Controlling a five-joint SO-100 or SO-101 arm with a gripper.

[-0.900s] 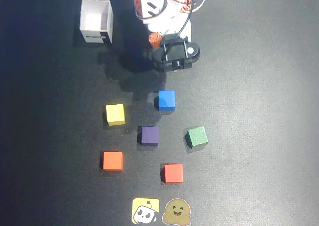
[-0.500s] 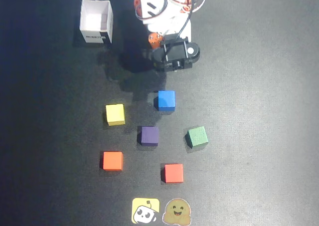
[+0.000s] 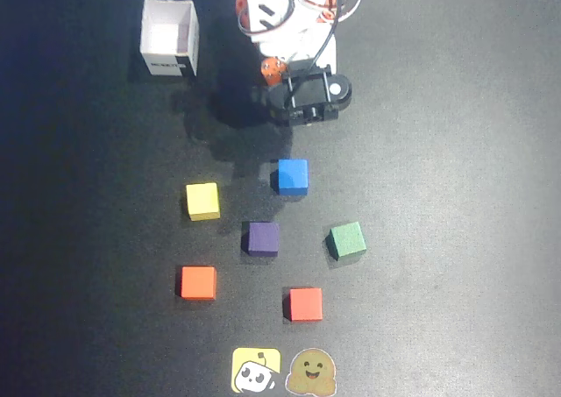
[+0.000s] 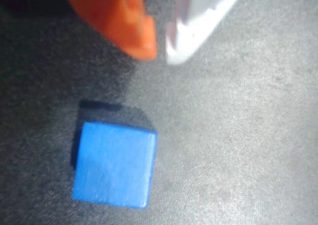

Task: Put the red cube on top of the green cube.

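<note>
White, orange, black arm (image 3: 289,38)

From above, my tool (image 3: 294,108) hangs beside the blue cube (image 3: 293,175). The red cube (image 3: 305,304) lies near the green cube (image 3: 347,240), not touching it.

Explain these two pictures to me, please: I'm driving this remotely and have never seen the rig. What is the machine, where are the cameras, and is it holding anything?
It is a small robot arm with a two-finger hand. The overhead view looks straight down at the dark table; the arm sits at the top. Six small cubes lie apart: the blue cube, yellow, purple, the green cube, an orange one and the red cube. A white open box stands at upper left. The wrist view rides on the hand: its orange and white fingertips hang nearly together beside the blue cube. It holds nothing.
</note>
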